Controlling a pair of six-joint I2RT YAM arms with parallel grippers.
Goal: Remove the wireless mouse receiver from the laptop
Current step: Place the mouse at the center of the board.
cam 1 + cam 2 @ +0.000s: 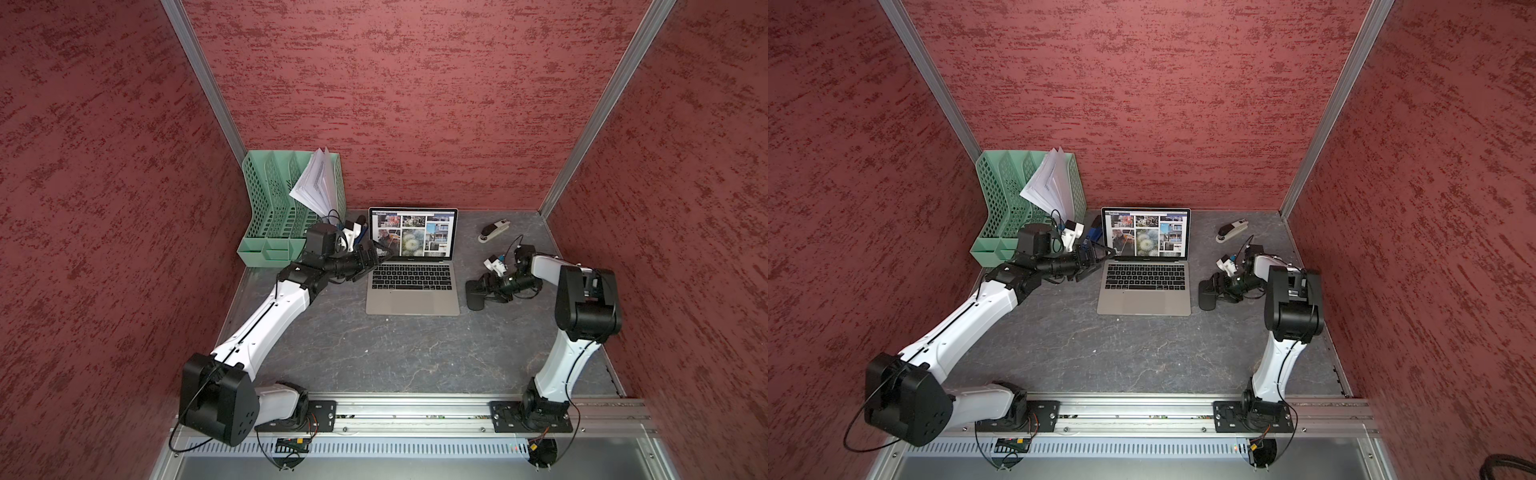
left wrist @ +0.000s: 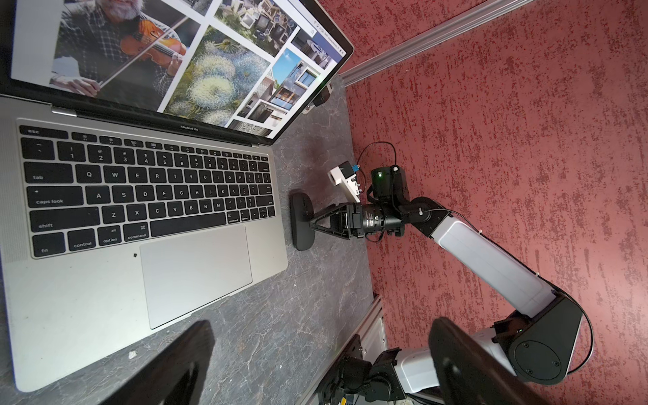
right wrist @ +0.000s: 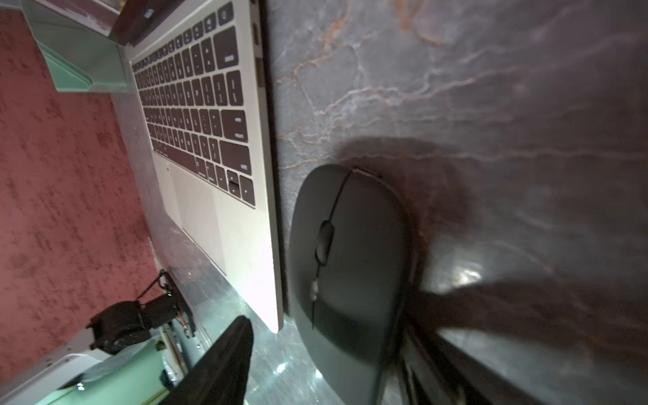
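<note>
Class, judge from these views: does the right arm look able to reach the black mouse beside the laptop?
Probably yes. The right gripper sits at the mouse, open jaws either side of it; the laptop close by seems to leave room.

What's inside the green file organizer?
A fanned sheaf of printed white papers stands in the green file organizer, in the slot nearest the laptop. The left arm hides that slot's lower front.

Enclosed on three sides by red mottled wall panels (image 1: 415, 104), joined at aluminium corner posts (image 1: 205, 75). Floored with grey veined tabletop (image 1: 395, 353); edged in front by aluminium rail (image 1: 415, 415). Lit evenly.
</note>
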